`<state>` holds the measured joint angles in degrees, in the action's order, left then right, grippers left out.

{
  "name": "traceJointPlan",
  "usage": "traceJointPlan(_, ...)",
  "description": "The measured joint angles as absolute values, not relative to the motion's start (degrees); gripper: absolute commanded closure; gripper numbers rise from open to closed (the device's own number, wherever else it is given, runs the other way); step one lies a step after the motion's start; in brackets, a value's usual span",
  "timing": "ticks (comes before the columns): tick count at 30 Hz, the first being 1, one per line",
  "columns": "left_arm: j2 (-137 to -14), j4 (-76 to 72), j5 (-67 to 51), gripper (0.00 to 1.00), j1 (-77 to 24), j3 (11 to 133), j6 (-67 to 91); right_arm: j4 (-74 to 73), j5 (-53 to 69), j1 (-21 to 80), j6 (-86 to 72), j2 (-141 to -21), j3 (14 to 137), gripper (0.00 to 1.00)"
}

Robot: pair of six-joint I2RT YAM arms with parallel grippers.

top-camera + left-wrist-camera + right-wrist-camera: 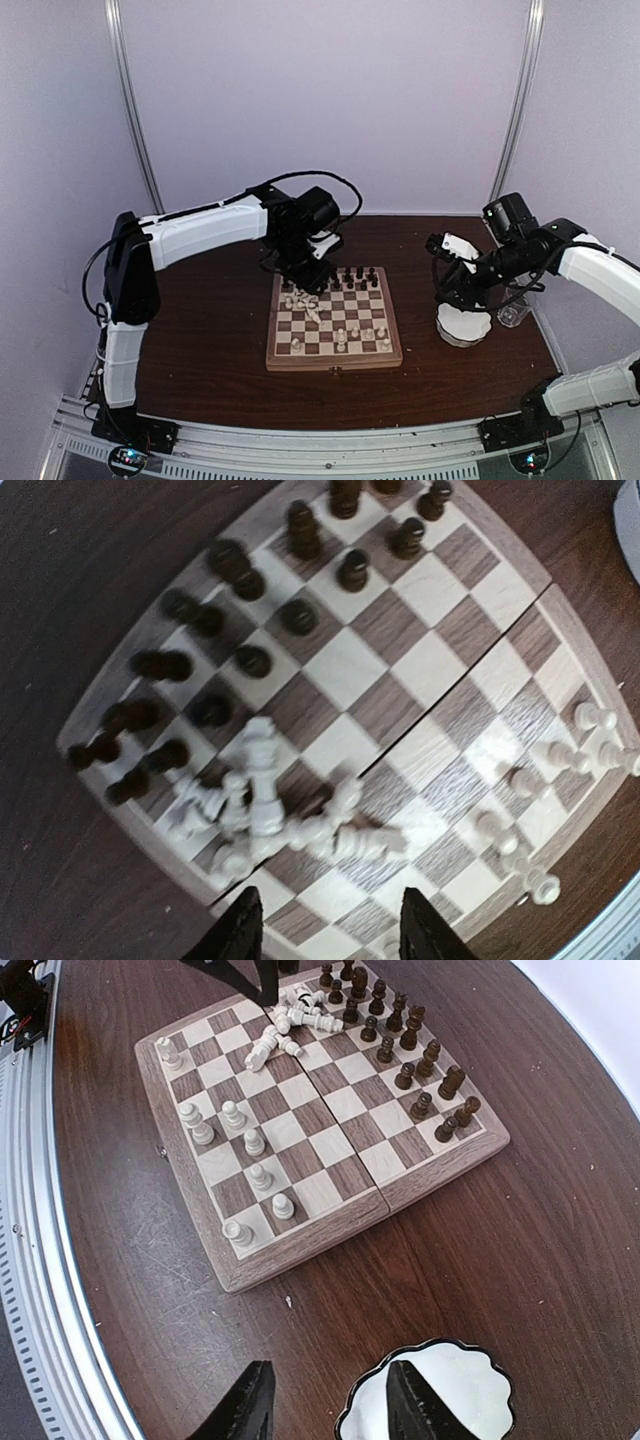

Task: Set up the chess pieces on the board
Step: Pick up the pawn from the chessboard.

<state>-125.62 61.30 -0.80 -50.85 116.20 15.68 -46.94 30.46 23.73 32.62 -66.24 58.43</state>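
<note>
The wooden chessboard (334,322) lies mid-table. Dark pieces (352,275) stand along its far rows; they also show in the left wrist view (300,615) and the right wrist view (405,1045). A heap of toppled cream pieces (290,820) lies near the board's far left; it also shows from above (302,301) and in the right wrist view (280,1035). Several cream pieces (245,1175) stand on the near rows. My left gripper (330,935) is open and empty just above the heap. My right gripper (330,1405) is open and empty over the white bowl's rim.
A white scalloped bowl (465,1400) stands right of the board, seen from above under the right arm (462,325). A clear plastic cup (511,315) stands right of the bowl. The dark table's metal near edge (40,1260) runs along the front.
</note>
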Motion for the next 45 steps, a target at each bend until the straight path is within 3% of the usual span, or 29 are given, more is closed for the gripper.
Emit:
traceJointPlan(7,-115.09,59.99,7.09,0.47,-49.84,103.61,17.87,-47.77,31.48,23.75,32.27,-69.32,59.48,0.62)
traceJointPlan(13,-113.99,50.3,7.94,0.46,-49.84,93.43,27.57,-47.75,31.48,23.75,31.51,-71.46,59.75,0.62)
traceJointPlan(19,-113.99,44.23,9.74,0.47,-49.65,91.61,33.43,-47.68,31.48,23.75,31.51,-71.92,59.75,0.61)
traceJointPlan(36,-113.97,45.8,6.42,0.76,-45.04,91.64,28.25,-46.7,31.46,23.75,31.75,-71.92,58.43,0.61)
traceJointPlan(45,-115.72,48.1,3.09,0.79,-44.05,94.72,25.78,-46.52,31.09,23.73,31.81,-71.9,57.82,0.61)
